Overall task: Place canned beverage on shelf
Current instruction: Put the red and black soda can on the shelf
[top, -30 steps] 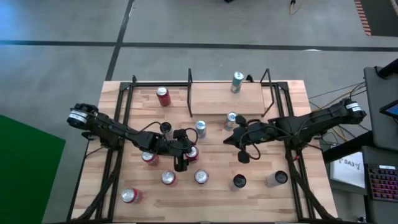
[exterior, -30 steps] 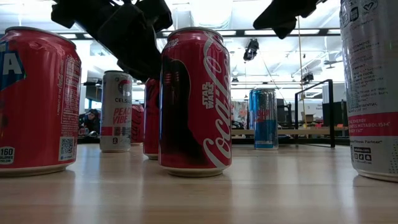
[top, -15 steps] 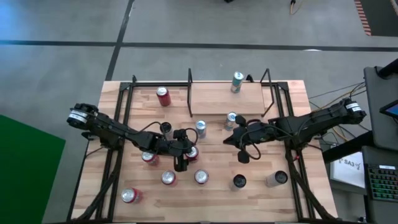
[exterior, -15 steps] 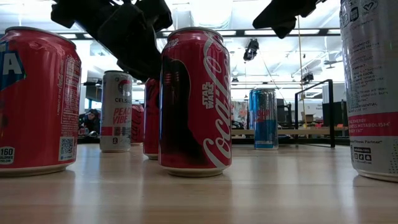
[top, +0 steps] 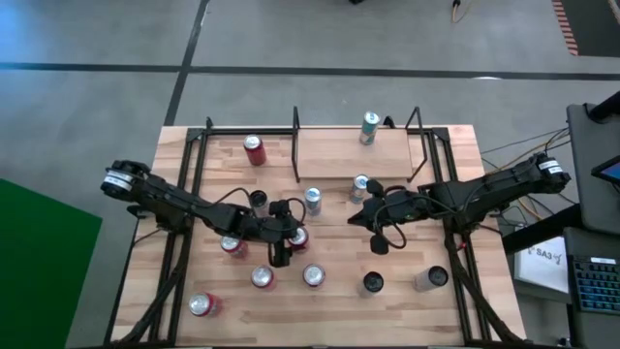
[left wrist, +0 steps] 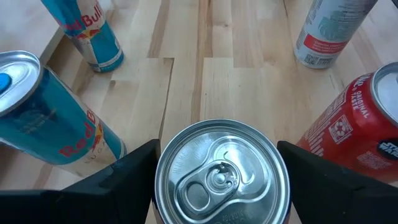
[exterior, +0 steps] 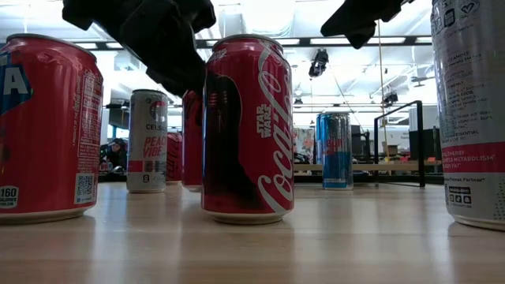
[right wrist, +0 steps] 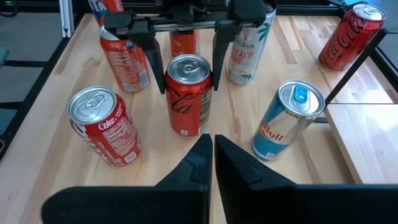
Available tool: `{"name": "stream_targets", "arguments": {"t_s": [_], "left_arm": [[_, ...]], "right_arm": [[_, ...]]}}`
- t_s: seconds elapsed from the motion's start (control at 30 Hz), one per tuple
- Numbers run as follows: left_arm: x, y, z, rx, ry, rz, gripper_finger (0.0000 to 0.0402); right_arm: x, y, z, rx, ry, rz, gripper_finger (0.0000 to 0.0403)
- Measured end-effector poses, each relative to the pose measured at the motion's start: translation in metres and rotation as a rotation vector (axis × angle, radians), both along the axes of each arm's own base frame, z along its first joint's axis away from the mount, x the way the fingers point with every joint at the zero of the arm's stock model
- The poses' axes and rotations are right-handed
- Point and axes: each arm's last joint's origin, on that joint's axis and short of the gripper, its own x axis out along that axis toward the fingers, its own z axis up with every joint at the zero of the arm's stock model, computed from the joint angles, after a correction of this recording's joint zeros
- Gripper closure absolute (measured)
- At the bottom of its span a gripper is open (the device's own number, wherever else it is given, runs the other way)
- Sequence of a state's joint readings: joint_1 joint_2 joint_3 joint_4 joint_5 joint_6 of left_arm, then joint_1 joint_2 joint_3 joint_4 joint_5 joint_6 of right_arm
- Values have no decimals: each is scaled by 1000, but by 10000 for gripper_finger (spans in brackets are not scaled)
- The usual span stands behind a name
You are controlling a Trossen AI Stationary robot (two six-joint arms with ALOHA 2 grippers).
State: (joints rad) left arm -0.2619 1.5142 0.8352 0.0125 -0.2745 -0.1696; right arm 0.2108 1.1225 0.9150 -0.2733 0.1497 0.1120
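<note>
My left gripper [top: 294, 237] is closed around a red Coca-Cola can [right wrist: 188, 93] in the middle of the table, among other cans. In the left wrist view the can's silver top [left wrist: 221, 174] fills the space between the two fingers. The shelf [top: 358, 155], a light wood board with black posts, stands at the far middle with a teal can [top: 369, 127] upright on it. My right gripper [right wrist: 213, 146] hangs shut above the table right of centre, pointing at the held can and touching nothing. My left gripper pinches the red can by its upper wall [right wrist: 171, 78], one finger [right wrist: 149, 53] on each side just below the rim. The fingers come from the table's left, slanting down. The can stands upright; in the low view its base [exterior: 189, 189] seems just off the wood.
Several cans crowd the gripper: a Red Bull can [top: 312, 200] and another [top: 360, 186] toward the shelf, a white can [top: 257, 201], and red cans [top: 232, 246] [top: 263, 278] [top: 313, 275]. A dark can [top: 373, 282] and a silver one [top: 431, 278] stand near right.
In the low view my left gripper has gone up a little, and the base of the red can in it now sits slightly higher than before. The can has stayed upright.
</note>
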Motion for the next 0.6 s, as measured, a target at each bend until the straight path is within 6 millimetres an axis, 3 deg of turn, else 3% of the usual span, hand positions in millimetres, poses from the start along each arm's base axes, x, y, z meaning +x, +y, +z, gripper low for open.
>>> {"name": "stream_targets", "arguments": {"t_s": [0.4,0.6], "left_arm": [[-1,0,3,-2,-10,1,117],[-5,2,15,-9,-43,3,117]], "right_arm": [[0,0,0,0,1,0,394],[0,0,0,0,1,0,394]]}}
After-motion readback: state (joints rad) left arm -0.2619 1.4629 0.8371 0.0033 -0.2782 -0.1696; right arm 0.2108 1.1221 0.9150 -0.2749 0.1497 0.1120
